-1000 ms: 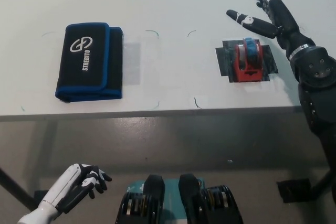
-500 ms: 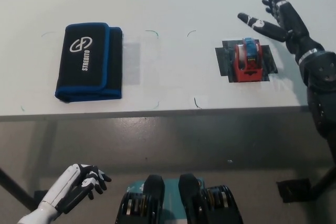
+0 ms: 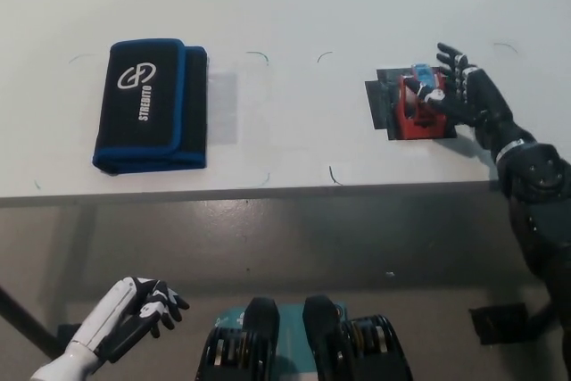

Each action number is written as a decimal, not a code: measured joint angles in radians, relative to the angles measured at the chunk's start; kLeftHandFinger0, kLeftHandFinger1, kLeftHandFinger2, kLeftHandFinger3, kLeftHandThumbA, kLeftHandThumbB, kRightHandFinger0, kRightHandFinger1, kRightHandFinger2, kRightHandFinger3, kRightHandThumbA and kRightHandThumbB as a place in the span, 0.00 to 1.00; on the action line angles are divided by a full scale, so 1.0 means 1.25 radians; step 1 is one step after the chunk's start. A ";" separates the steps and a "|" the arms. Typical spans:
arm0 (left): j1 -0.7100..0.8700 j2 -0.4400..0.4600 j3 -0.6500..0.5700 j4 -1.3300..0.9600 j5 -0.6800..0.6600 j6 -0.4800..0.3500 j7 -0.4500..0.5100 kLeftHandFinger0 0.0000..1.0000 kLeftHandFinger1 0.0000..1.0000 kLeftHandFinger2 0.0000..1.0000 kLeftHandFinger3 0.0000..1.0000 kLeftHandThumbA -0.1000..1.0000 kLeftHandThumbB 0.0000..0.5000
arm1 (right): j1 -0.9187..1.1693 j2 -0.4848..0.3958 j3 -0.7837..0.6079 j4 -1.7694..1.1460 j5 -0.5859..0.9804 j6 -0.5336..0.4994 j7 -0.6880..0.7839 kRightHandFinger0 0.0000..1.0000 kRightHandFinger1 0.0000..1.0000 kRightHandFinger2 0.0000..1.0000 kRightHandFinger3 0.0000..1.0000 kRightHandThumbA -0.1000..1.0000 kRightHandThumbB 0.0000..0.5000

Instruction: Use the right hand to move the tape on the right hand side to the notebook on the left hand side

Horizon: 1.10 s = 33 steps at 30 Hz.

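Tape (image 3: pixel 419 100), a red dispenser with a blue roll, sits on a dark patch at the surface's (image 3: pixel 294 6) right end, well apart from the black-and-blue notebook (image 3: pixel 150 104), which lies far to its left. Our right hand (image 3: pixel 459 95) is up against the tape's right side, fingers spread and draped over it, not visibly clamped. The tape's long axis runs front to back. Our left hand (image 3: pixel 134 310) rests below the surface edge, loosely curled and empty. Next we close, lift, carry left.
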State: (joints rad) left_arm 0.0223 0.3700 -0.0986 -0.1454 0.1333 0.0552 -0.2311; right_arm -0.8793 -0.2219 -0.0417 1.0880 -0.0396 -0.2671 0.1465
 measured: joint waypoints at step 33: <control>-0.002 0.001 0.007 -0.005 -0.002 0.007 -0.010 0.35 0.39 0.50 0.88 0.82 0.20 | -0.076 0.178 0.032 0.126 0.005 -0.056 -0.041 1.00 1.00 1.00 1.00 0.97 0.92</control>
State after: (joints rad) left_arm 0.0203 0.3709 -0.0903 -0.1522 0.1302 0.0639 -0.2438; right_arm -0.9737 0.0010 -0.0021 1.2460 -0.0338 -0.3371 0.0949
